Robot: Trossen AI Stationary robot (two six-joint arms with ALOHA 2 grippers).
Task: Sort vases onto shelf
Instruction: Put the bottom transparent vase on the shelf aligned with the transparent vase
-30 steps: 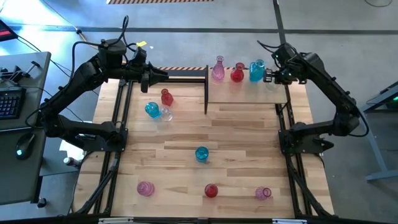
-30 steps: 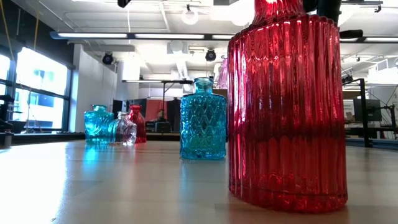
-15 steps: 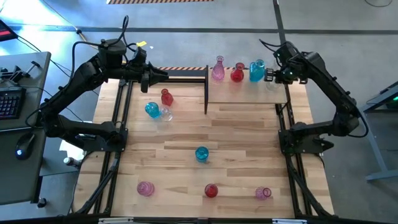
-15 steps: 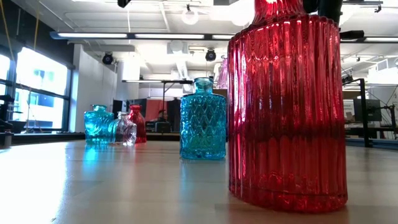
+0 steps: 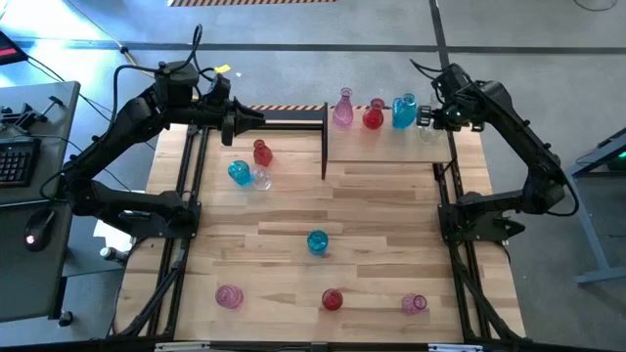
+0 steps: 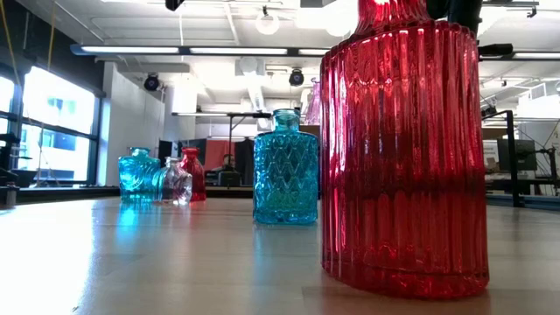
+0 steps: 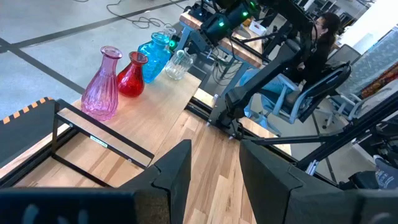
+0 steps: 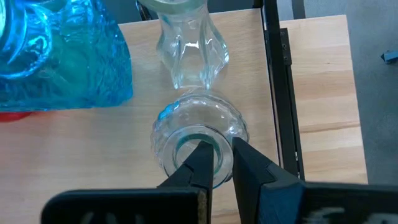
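The shelf (image 5: 391, 147), a pale board at the table's far right, carries a row of vases: pink (image 5: 342, 110), red (image 5: 373, 116), turquoise (image 5: 403, 110) and two clear ones (image 8: 189, 46) at its right end. My right gripper (image 8: 219, 152) points steeply down over that end, shut on the nearer clear round vase (image 8: 199, 134). My left gripper (image 5: 249, 119) hovers open above the black frame at the far left, with nothing between its fingers (image 7: 214, 168). My right gripper pinches the clear round vase's mouth rim (image 8: 225, 144). One finger (image 8: 200, 158) is inside the opening and the other (image 8: 245, 158) is outside it. The fingers come from above, slanting down. The vase stands upright with its base on the shelf board.
A turquoise (image 5: 240, 173), a clear (image 5: 261, 178) and a red vase (image 5: 262, 153) cluster on the table left of the shelf. A turquoise vase (image 5: 317, 242) stands mid-table. Near the front edge stand a pink (image 5: 228, 295), a red (image 5: 333, 299) and a pink vase (image 5: 415, 304). A black upright bar (image 5: 325, 137) edges the shelf's left side.
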